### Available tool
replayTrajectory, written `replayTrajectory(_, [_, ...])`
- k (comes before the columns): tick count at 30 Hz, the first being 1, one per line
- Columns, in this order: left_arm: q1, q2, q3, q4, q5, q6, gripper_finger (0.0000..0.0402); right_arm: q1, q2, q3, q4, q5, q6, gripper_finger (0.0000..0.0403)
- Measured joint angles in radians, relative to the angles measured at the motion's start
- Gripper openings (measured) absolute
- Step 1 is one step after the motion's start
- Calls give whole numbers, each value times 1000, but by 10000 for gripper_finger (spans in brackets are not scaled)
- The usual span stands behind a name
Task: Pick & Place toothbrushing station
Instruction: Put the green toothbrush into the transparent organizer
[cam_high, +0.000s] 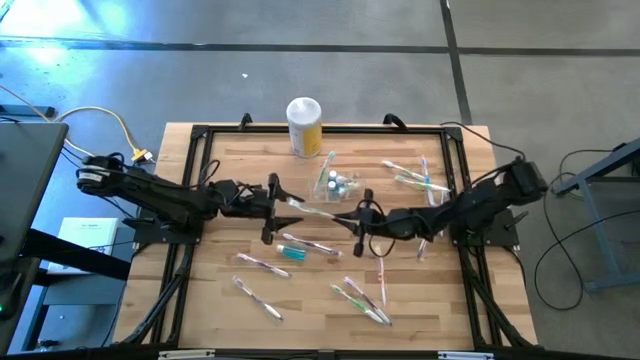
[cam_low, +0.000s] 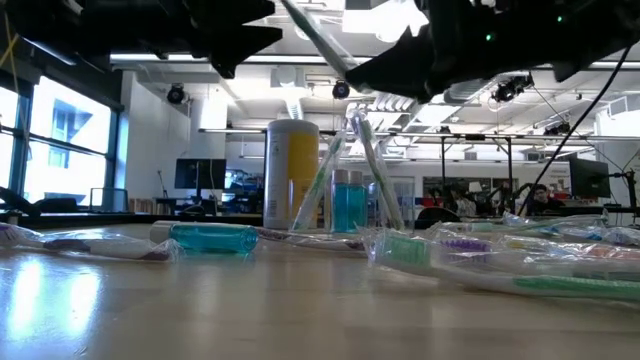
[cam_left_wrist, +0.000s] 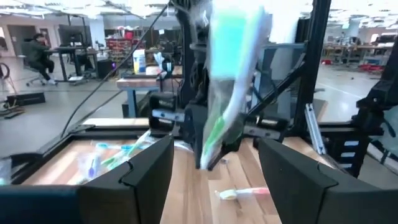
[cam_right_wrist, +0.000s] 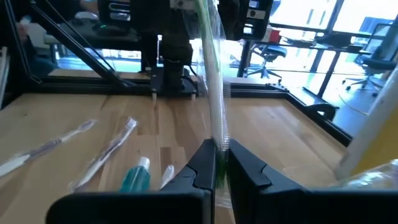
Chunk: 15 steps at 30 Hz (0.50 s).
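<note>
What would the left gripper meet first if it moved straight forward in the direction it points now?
Probably the wrapped toothbrush hanging between the open left gripper fingers, with the right gripper just behind; depth is uncertain.

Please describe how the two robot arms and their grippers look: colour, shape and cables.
Both arms are black, slim and jointed. The left gripper and right gripper each have two flat, angular black fingers. Black cables run along the arms; a yellow cable leads to the left arm's base.

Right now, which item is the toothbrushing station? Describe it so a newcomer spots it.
Find the yellow canister with a white lid at the table's far edge. Just nearer the arms stands the toothbrushing station, a small clear plastic holder. Unlike the wrapped brushes lying flat around it, it stands upright, holding a green toothbrush and small blue bottles.
</note>
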Motion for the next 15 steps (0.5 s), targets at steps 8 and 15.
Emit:
replayTrajectory(8, [0,63,0,81,-90,1,232,-23,29,0,22,-51,4,12])
replayTrajectory(15, [0,66,0,129,-32,8,232,-22,29,0,10,-43,4,12])
